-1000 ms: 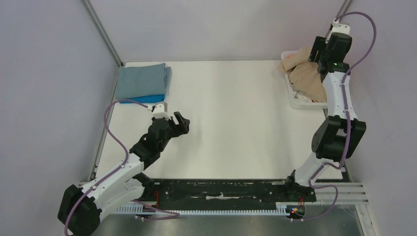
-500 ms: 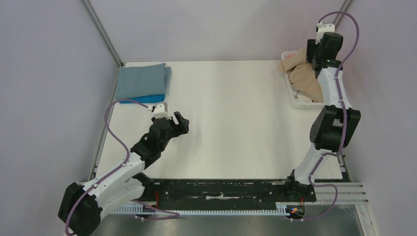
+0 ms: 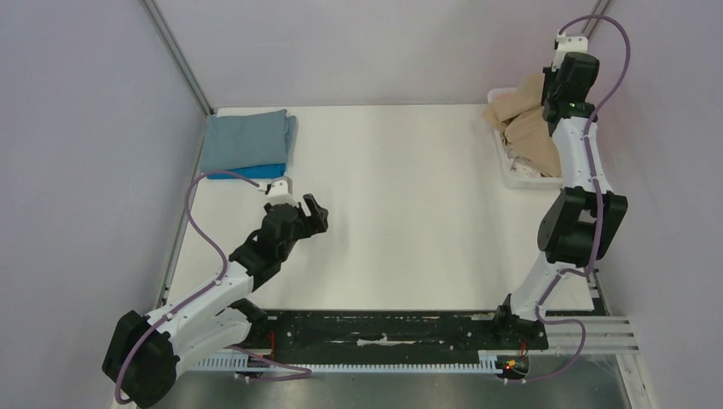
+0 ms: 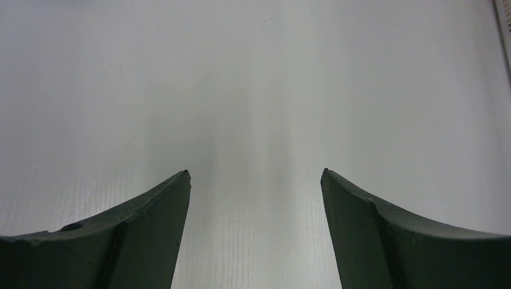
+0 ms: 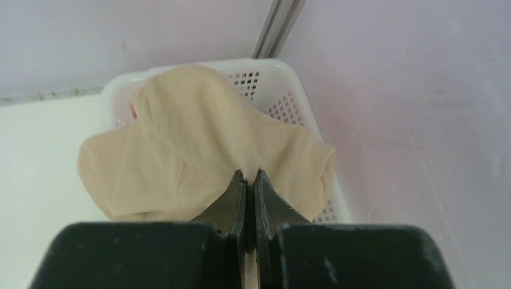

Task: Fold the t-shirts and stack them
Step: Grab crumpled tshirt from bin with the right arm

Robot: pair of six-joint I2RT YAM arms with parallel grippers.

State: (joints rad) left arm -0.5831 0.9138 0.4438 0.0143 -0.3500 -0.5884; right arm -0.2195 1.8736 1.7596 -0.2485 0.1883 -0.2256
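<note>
One second of motion had shifted the right tool (image 5: pixel 247 174) only slightly over the basket (image 5: pixel 283 108) at the upper right of the overhead frame. The tan t-shirt (image 5: pixel 193 138) was in its grip. The jaws were pressed together on a fold of the cloth, which peaked at the fingertips and draped down over the basket's rim. We judged that the pick had taken and that the shirt was partway out but not yet free. It would need carrying to the open middle of the bench (image 3: pixel 409 196) for spreading and folding. The left tool (image 4: pixel 255 173) had barely stirred. It hovered low over bare bench at lower left, spread wide and empty.

A folded grey-blue t-shirt (image 3: pixel 247 136) lay on a bright blue t-shirt (image 3: pixel 260 171) in the upper left corner, so a stack was already begun. A sliver of coral-pink cloth (image 5: pixel 132 111) showed beneath the tan one inside the basket, and we could not tell whether it was snagged. The basket wall and the corner post (image 5: pixel 278 24) close behind seemed the likely hindrances. Trailing cloth might drag the basket or pull other shirts along.
</note>
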